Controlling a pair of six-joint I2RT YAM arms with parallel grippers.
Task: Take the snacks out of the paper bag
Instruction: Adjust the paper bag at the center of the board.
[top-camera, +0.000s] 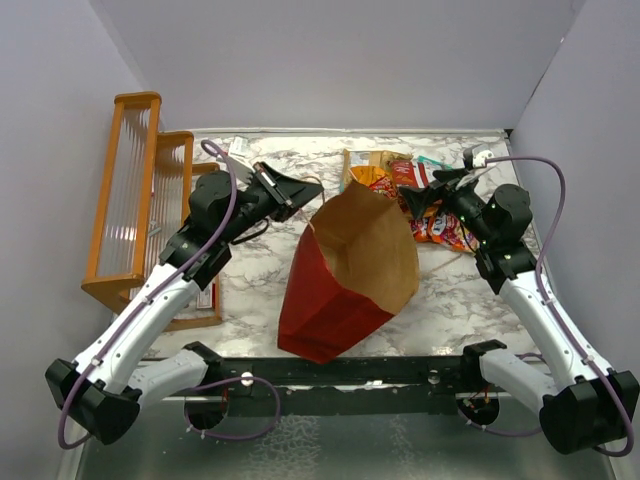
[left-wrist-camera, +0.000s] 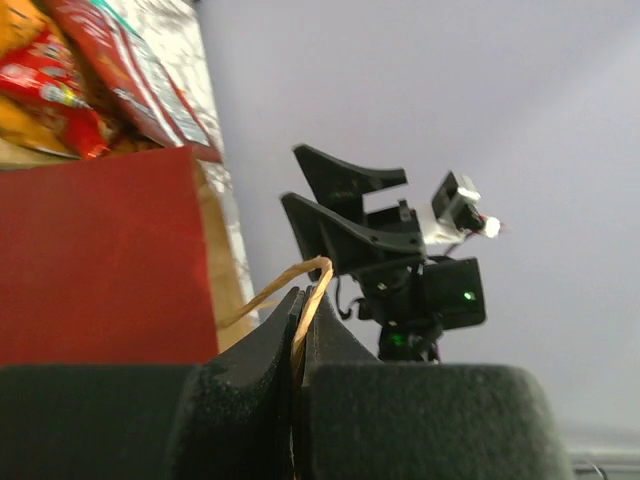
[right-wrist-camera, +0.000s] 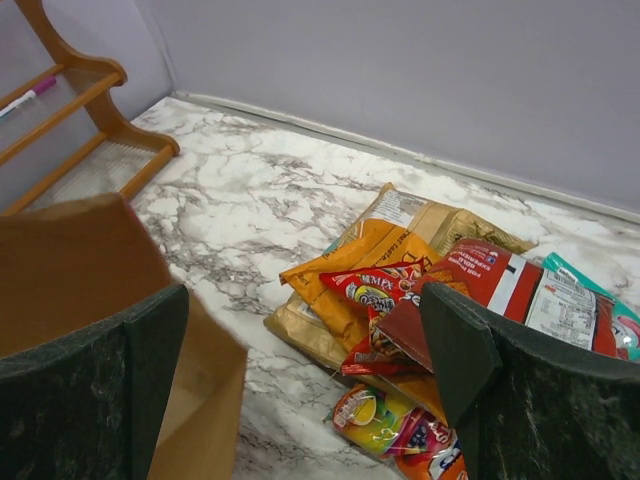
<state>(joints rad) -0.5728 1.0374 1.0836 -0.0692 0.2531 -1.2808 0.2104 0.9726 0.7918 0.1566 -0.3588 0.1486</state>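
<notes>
Snacks are heaped at the bench's far edge. The paper bag's handle is clenched by the left claw; the right claw is released.

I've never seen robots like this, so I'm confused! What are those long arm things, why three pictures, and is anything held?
These are two robot arms bolted to a marble table. One picture looks down from above; the others come from a camera on each wrist. A red paper bag hangs in the air; on the table are a pile of snacks beyond it, and an orange wooden rack. The left fingers are pinched shut on the bag's tan handle. The right fingers are wide open by the snacks, holding nothing.
</notes>
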